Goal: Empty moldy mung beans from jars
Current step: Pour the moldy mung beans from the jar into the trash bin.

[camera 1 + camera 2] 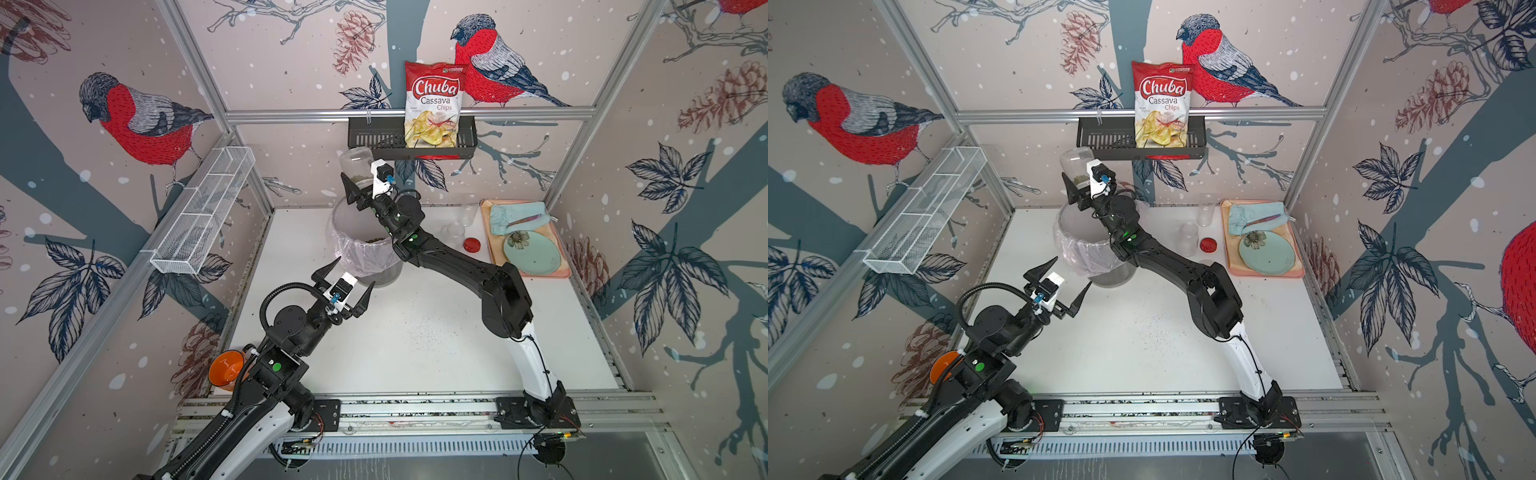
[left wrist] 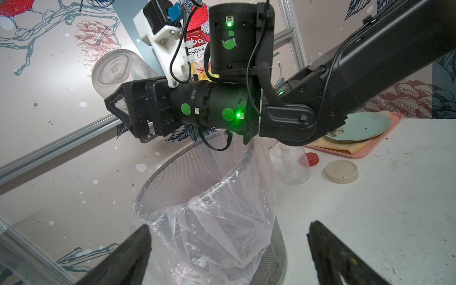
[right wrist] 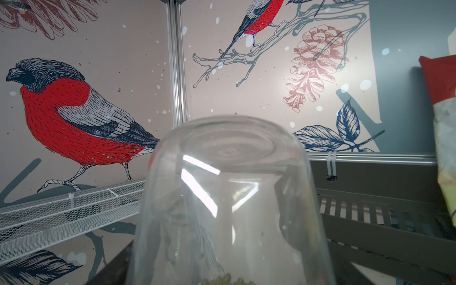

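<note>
While one held jar was gripped base-up and mouth-down by the R gripper above the grey mesh bin, 3 jars were counted in all: a 2nd jar and a 3rd jar were stood lidless on the table near the pink tray, both apparently empty. 2 lids were seen loose on the table: 1 red lid and 1 beige lid. A small clump of mung beans was seen at the held jar's neck, w/ more inside the bin's clear liner. 1 plate and 1 cloth were carried on the tray. The L gripper was spread wide, w/ nothing in it, just beside the bin.
</note>
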`<act>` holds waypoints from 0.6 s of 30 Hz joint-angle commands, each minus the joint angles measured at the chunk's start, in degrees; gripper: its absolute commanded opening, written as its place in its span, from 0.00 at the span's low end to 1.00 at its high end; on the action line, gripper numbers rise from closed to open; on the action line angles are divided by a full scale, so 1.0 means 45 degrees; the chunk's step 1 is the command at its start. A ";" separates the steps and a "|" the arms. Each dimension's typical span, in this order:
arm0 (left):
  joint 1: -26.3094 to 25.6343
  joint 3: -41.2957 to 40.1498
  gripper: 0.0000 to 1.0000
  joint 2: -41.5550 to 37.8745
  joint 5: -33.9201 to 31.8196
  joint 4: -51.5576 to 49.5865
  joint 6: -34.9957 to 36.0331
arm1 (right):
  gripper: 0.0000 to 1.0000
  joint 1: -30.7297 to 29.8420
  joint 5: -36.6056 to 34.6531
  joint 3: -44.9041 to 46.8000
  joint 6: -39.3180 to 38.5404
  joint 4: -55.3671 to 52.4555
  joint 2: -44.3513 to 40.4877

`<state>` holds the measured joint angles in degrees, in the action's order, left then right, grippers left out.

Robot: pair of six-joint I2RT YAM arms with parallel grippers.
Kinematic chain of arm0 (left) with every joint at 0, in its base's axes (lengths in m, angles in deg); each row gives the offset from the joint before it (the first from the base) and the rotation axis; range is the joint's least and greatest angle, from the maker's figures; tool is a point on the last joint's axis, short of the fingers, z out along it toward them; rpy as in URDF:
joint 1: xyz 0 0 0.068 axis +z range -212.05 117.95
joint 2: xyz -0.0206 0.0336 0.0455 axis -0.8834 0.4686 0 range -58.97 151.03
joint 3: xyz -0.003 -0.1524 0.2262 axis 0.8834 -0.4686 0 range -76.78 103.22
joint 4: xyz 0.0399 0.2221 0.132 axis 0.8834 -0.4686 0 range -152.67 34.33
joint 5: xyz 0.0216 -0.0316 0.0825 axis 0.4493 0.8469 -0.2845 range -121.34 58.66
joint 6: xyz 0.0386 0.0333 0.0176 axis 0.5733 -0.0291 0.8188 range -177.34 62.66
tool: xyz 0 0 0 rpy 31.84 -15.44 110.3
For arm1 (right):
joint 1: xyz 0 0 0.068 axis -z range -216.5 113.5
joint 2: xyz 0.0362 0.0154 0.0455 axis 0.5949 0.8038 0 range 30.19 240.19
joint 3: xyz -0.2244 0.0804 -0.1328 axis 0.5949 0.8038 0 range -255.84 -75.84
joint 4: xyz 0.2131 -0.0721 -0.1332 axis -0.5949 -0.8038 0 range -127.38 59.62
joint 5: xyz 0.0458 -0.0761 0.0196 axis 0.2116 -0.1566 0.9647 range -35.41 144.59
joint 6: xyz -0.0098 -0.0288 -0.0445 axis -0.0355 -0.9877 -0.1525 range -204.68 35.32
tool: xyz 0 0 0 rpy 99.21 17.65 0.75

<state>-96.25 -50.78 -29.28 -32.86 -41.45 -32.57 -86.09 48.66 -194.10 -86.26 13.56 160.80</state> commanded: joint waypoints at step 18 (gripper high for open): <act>-0.0057 -0.0111 0.96 -0.0098 0.0010 0.0822 0.0099 | 0.36 -0.0081 -0.0672 -0.0837 0.0057 -0.0324 -0.0018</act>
<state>-96.38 -51.26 -29.65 -32.81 -41.39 -32.28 -86.96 47.39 -189.59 -86.46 14.87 158.13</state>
